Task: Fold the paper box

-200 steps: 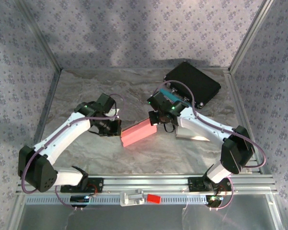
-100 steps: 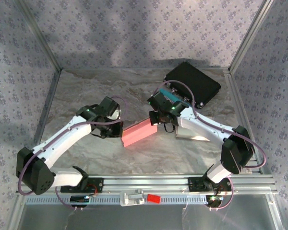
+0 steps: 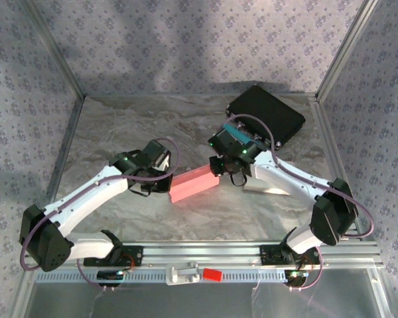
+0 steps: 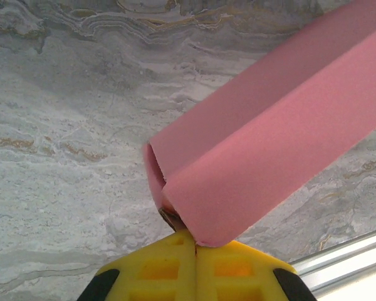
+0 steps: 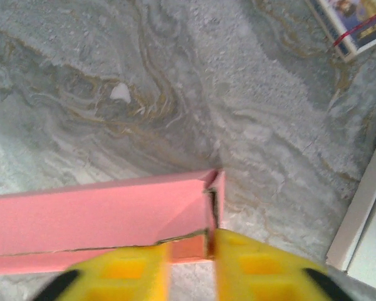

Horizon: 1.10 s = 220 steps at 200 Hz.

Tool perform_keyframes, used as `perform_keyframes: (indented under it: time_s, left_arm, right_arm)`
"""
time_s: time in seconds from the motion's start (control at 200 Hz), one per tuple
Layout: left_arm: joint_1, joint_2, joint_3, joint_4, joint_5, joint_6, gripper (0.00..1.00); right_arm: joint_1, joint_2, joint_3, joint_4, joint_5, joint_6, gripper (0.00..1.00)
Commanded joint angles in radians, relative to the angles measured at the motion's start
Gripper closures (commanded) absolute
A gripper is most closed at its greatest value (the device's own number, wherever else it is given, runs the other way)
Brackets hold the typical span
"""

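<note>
Pink paper box (image 3: 194,184) bridges both grippers over marble tabletop (image 3: 119,126). Left gripper (image 4: 194,237) jaws clamped together on box's corner fold, likely anchoring it. Right gripper (image 5: 191,244) jaws apart, box's end flap between them, seemingly placed for tucking.

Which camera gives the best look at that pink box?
The top view: it shows the whole box end to end. The left wrist view gives one curled end close up. The right wrist view gives the other end, with a gap along its seam.
</note>
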Motion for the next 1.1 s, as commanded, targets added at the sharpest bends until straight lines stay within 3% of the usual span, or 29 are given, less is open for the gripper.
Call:
perform_keyframes:
  time_s: [0.0, 0.315, 0.475, 0.565, 0.69, 0.865, 1.094]
  left_arm:
    - [-0.009, 0.058, -0.040, -0.014, -0.024, -0.023, 1.00]
    - [-0.012, 0.068, -0.031, -0.010, -0.021, -0.023, 1.00]
    - [-0.015, 0.067, -0.026, -0.017, -0.023, -0.023, 1.00]
    - [-0.018, 0.066, -0.024, -0.018, -0.021, -0.023, 1.00]
    - [-0.021, 0.069, -0.023, -0.021, -0.018, -0.024, 1.00]
    - [-0.024, 0.070, -0.023, -0.020, -0.021, -0.024, 1.00]
    - [-0.025, 0.077, -0.016, -0.023, -0.021, -0.024, 1.00]
  right_arm:
    - [-0.007, -0.053, -0.011, -0.088, -0.136, 0.057, 0.64]
    - [-0.119, -0.205, -0.112, -0.053, -0.304, 0.302, 0.46]
    - [-0.207, -0.280, -0.183, 0.071, -0.323, 0.589, 0.28]
    - [-0.251, -0.280, -0.232, 0.178, -0.360, 0.757, 0.25]
    - [-0.269, -0.251, -0.267, 0.271, -0.389, 0.881, 0.23]
    - [-0.274, -0.189, -0.260, 0.300, -0.413, 0.911, 0.24]
    - [-0.276, -0.150, -0.324, 0.354, -0.433, 0.926, 0.38]
